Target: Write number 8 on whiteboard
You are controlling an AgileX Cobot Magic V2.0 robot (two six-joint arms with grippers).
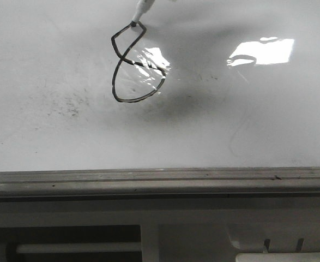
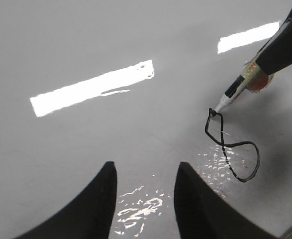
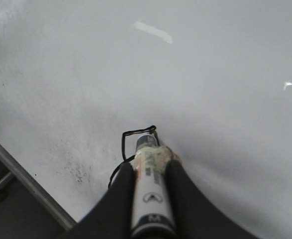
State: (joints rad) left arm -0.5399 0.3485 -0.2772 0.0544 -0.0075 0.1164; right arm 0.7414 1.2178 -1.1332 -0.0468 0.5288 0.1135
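The whiteboard [image 1: 247, 120] fills the front view. On it stands the number 8 [image 1: 126, 58], a thin black line with a small angular upper loop and a larger rounded lower loop. A white marker [image 1: 142, 7] enters from the far edge, its tip touching the top of the 8. In the right wrist view my right gripper [image 3: 149, 167] is shut on the marker [image 3: 148, 199]; the 8's upper loop [image 3: 138, 131] shows past it. My left gripper [image 2: 145, 167] is open and empty above the board, beside the 8 [image 2: 224, 145] and the marker [image 2: 238, 87].
A grey metal rail [image 1: 160, 177] runs along the board's near edge, with grey-white slotted casing [image 1: 192, 234] beyond it. Faint grey smudges [image 1: 67, 103] lie left of the 8. Bright light reflections [image 1: 263, 52] sit on the board. The rail also shows in the right wrist view [image 3: 26, 181].
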